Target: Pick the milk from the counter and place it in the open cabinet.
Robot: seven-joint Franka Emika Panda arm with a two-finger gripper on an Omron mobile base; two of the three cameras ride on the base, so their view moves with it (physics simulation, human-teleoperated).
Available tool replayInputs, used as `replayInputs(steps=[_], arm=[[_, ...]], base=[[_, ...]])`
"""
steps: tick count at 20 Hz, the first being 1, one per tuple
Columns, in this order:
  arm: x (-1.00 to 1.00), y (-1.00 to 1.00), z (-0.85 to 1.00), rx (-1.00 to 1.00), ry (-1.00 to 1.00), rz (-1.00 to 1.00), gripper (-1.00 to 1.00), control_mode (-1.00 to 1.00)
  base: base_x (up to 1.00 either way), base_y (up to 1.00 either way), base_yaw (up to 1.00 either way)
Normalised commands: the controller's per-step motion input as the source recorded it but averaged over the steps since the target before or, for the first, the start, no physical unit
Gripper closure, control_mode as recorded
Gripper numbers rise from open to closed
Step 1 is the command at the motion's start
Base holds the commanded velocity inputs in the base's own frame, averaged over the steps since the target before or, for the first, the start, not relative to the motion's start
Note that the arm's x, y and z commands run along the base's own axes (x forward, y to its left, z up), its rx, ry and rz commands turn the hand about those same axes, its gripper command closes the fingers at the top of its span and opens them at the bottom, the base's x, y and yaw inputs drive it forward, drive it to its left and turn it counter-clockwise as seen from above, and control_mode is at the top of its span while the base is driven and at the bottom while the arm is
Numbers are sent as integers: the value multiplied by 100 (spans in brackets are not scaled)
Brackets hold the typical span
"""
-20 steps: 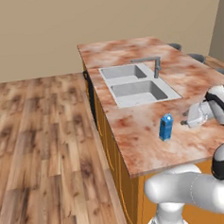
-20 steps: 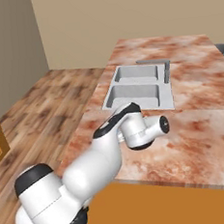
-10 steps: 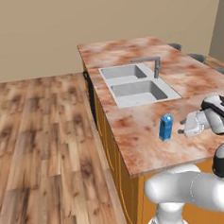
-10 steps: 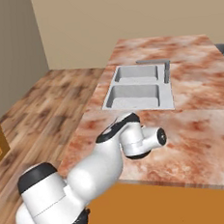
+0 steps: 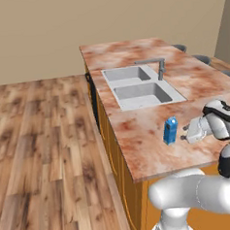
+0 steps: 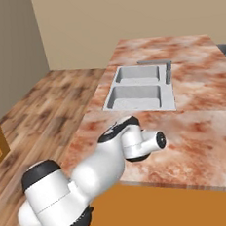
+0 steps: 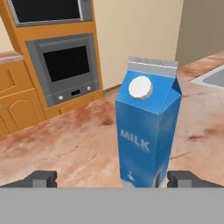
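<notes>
1. The end effector [image 7: 111, 178] is open: its two dark finger tips [image 7: 40, 178] sit wide apart at the bottom of the hand view, with the milk [image 7: 148, 127] standing between them, ahead of the tips and untouched.
2. In the left base view the end effector [image 5: 184, 134] sits level with the milk [image 5: 170, 130], just beside it on its right, with a small gap visible.
3. The milk stands upright on the surface [image 5: 137, 130], near the front edge and well short of the sink [image 5: 142, 93].
4. Open room: bare stone lies all around the carton; the nearest edges are the front edge toward the robot and the left edge above the wooden floor [image 5: 46, 141].
5. The faucet [image 5: 157, 65] rises at the right side of the sink, well apart from the carton.
6. Hidden or cut off: in the right base view the arm's own white body covers the place where the carton stands, and the end effector's tips cannot be made out there.
7. In the hand view the carton's base is cut off at the bottom edge.
8. An oven stack [image 7: 65, 65] in orange casing stands beyond the surface in the hand view; its top is cropped.
</notes>
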Motion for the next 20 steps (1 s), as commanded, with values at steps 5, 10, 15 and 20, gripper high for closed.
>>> replayInputs(steps=[5,10,15,20], arm=[[35,0,-27,0,0,0,-100,-100],[20,-1,-20,0,0,0,-100,-100],[2,-10,-12,0,0,-1,-100,-100],[0,-1,-2,0,0,0,-100,-100]], base=[[0,0,0],[0,0,0],[0,0,0],[0,0,0]])
